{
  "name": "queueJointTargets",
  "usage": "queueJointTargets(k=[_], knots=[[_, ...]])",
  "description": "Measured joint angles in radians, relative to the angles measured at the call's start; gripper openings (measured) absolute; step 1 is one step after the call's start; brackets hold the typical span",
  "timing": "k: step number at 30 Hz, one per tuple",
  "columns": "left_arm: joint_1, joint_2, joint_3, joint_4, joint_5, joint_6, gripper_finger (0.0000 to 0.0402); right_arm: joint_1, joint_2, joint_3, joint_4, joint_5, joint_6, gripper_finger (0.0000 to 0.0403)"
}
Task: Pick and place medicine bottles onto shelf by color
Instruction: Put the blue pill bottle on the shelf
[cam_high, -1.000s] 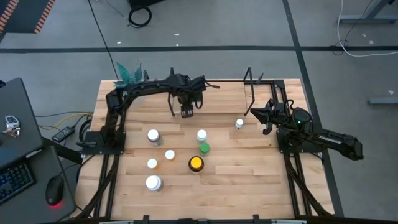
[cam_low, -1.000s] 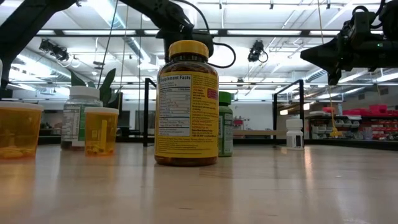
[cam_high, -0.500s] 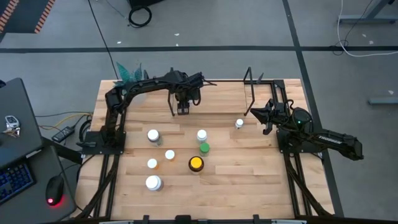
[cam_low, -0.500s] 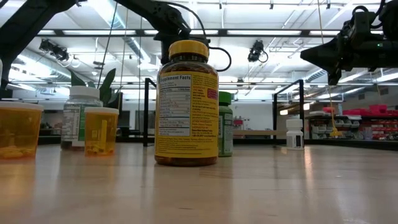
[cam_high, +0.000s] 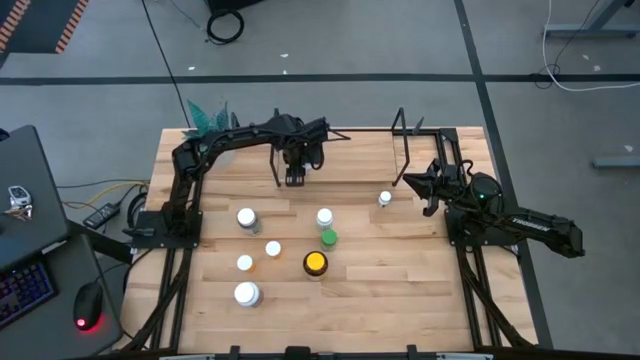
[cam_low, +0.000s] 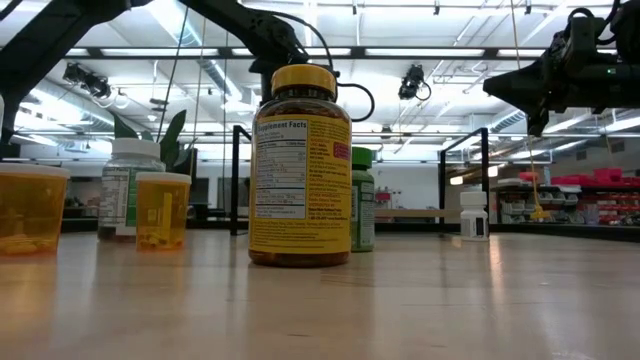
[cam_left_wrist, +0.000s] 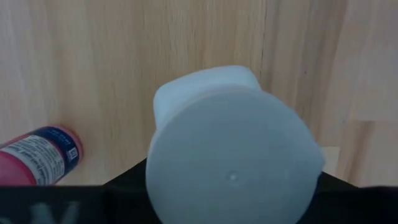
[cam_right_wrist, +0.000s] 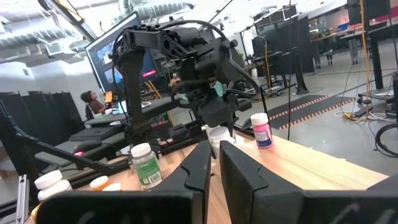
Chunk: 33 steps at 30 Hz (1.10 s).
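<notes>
Table (cam_high: 345, 150) under left gripper (cam_high: 296, 176), visible fingers

You've got a light wood tabletop (cam_high: 400, 300), planked, visible grain, satin sheen in low view. Big yellow-capped bottle (cam_low: 300, 165): amber translucent plastic, glossy yellow paper label w/ print. Small orange vials (cam_low: 162, 210): clear-ish tinted plastic, smooth. White-capped bottle in left wrist view (cam_left_wrist: 230, 155): matt white plastic, smooth lid. Shelf uprights (cam_low: 240, 180): thin black metal wire, matt. Both arms (cam_high: 230, 145): dark matt housing, prob plastic/metal, can't tell which.
</notes>
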<state>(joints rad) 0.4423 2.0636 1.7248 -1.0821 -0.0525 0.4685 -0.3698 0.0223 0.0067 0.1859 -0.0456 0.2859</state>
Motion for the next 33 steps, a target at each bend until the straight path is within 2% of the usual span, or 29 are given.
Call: queueJointTargets(k=[7, 12, 26, 33], knots=[[-0.016, 0.000, 0.000, -0.003, -0.102, 0.015, 0.0248, 0.000, 0.000, 0.000, 0.000, 0.000, 0.000, 0.0042], [-0.021, -0.001, 0.000, -0.010, -0.109, -0.010, 0.0274, 0.000, 0.000, 0.000, 0.000, 0.000, 0.000, 0.0042], [-0.032, -0.008, 0.002, -0.050, -0.142, -0.039, 0.0279, 0.000, 0.000, 0.000, 0.000, 0.000, 0.000, 0.0042], [-0.032, -0.018, 0.070, -0.047, -0.106, -0.073, 0.0280, 0.000, 0.000, 0.000, 0.000, 0.000, 0.000, 0.0042]])
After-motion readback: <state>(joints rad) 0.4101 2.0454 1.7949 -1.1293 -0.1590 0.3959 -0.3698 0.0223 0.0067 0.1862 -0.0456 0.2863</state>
